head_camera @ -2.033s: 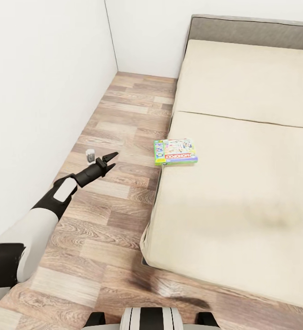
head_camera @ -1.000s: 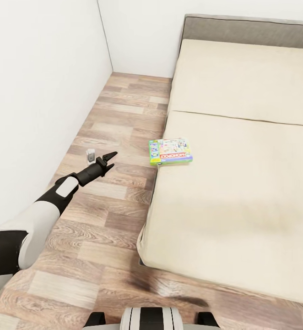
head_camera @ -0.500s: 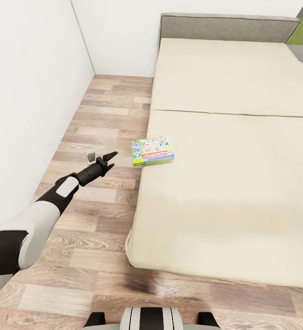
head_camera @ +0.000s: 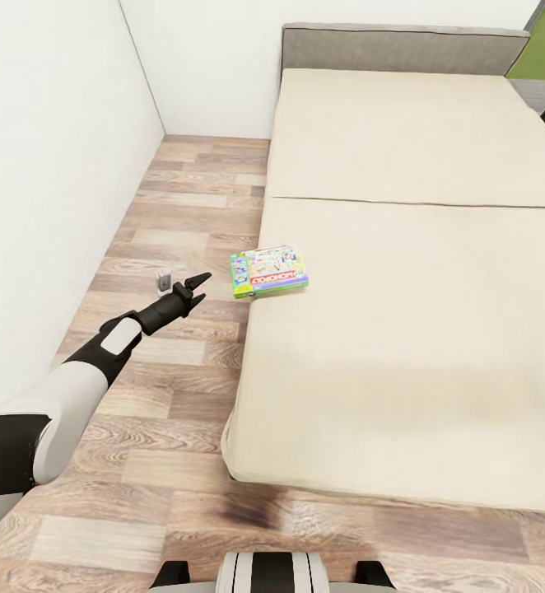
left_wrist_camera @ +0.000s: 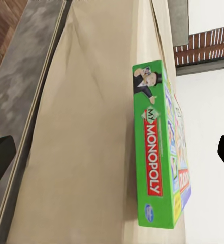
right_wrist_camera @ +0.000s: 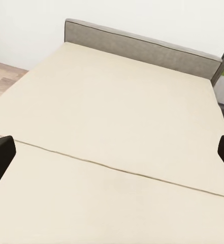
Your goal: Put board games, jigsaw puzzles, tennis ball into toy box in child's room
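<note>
A green-edged Monopoly board game [head_camera: 269, 270] lies flat on the beige bed [head_camera: 404, 313], at the edge nearest the wall. My left gripper [head_camera: 197, 286] hovers over the wood floor just left of that box, a short gap away, pointing at it. In the left wrist view the box [left_wrist_camera: 157, 152] stands close ahead between the widely parted black fingertips of the left gripper [left_wrist_camera: 112, 155], which is open and empty. The right wrist view looks over the bare bed cover [right_wrist_camera: 127, 101] toward the grey headboard [right_wrist_camera: 142, 46]; the right gripper [right_wrist_camera: 112, 155] is open with nothing in it.
A white wall [head_camera: 50, 165] runs along the left, leaving a strip of plank floor [head_camera: 182, 206] between it and the bed. A small grey object [head_camera: 164, 281] by the black fingers is part of my left gripper. A green patch [head_camera: 544, 45] shows past the headboard.
The camera has swung, so the bed and the Monopoly box now sit further left in the picture. My left arm holds the same pose, and the box has not shifted on the bed.
</note>
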{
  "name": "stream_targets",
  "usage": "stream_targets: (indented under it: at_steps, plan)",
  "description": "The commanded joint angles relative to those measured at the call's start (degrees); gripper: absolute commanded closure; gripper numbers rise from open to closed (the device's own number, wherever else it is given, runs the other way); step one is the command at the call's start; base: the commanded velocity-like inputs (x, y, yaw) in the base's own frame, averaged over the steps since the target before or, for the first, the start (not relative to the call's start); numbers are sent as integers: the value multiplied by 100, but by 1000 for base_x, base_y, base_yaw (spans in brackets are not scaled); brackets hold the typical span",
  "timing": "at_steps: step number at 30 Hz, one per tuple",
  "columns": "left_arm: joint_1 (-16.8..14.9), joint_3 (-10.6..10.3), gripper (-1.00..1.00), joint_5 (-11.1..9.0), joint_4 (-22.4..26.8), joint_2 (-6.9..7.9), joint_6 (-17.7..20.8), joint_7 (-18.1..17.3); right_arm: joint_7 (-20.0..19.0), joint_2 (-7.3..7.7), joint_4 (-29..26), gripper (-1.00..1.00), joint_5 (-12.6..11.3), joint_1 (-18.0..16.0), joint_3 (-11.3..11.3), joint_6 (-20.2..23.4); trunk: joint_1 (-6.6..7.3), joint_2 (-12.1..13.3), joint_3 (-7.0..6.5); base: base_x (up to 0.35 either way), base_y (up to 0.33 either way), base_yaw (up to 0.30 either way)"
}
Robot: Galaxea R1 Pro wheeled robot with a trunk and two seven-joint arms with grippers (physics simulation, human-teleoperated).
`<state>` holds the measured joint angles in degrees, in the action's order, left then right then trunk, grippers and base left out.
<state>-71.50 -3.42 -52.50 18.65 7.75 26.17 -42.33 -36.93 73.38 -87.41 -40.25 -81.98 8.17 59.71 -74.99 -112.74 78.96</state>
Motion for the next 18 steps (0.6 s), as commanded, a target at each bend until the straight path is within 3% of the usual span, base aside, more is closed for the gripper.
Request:
stream_targets:
  at_steps: [1,18]
  plan:
    - [-2,-35,-100,-59,-2,8,30,-8,-42,0,1,-100,32,-19,-8,29,0,-2,3,0,0,-14]
    - [4,-33,-100,-59,-2,13,21,-17,-42,0,-4,-100,26,-27,-1,29,0,-2,3,0,0,-5]
